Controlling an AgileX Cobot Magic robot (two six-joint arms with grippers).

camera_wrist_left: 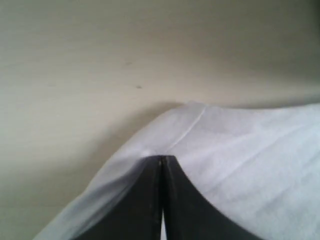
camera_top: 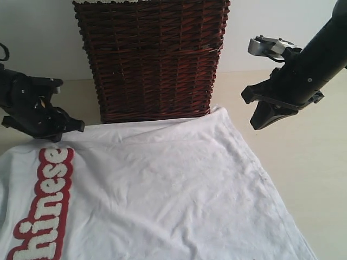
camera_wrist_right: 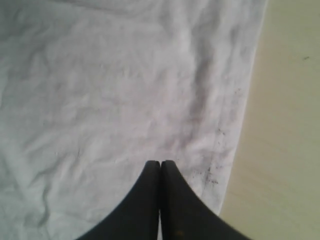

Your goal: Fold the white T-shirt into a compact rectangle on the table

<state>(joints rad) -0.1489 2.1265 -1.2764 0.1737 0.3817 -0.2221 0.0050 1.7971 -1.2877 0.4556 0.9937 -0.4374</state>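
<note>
Our left claw (camera_wrist_left: 161,160) is closed tight. Its tips meet right at the far left edge of the shirt (camera_top: 162,184), where the cloth humps up; whether any fabric is pinched between them we cannot tell. Our right claw (camera_wrist_right: 160,164) is also closed, empty, and hangs above the shirt's right edge. The shirt lies spread on the counter (camera_top: 309,162) before the basket (camera_top: 152,59), its near part and red lettering (camera_top: 49,200) cut off by the frame.

Left hand (camera_wrist_left: 161,159) closed; right hand (camera_wrist_right: 160,163) closed.
</note>
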